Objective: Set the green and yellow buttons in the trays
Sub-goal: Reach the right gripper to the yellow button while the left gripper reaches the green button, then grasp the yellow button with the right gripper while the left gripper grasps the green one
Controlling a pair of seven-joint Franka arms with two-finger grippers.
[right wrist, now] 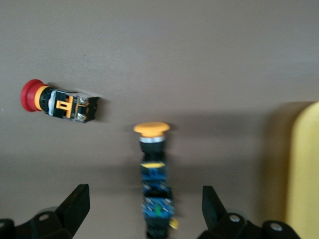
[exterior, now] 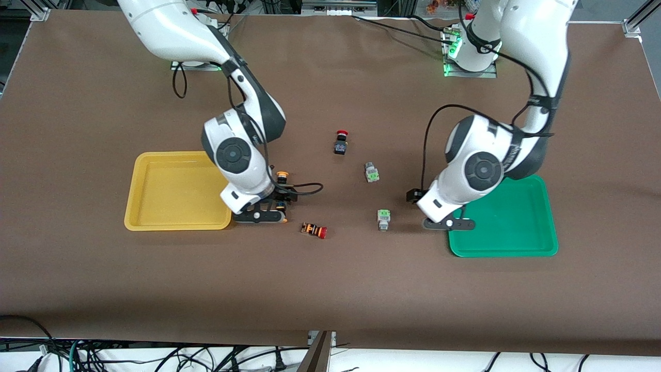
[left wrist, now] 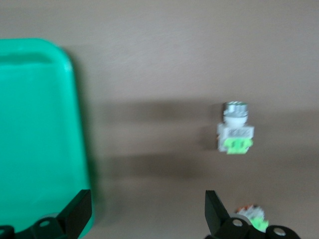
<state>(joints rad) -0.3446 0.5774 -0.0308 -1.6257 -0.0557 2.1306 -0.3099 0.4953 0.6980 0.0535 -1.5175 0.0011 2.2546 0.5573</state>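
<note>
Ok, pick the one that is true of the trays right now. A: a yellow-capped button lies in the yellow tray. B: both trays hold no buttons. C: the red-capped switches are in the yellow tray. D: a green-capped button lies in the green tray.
B: the yellow tray and the green tray show only bare floors; every switch lies on the table between them.

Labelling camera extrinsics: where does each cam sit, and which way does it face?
Front: high across the table, facing both arm bases; shows the yellow tray, green tray and both arms.
Left wrist: on the left arm, looking down past its open end effector at a green button.
Right wrist: on the right arm, looking down past its open end effector at a yellow button.
Shared: the striped red-capped switch, in front and right wrist views.
</note>
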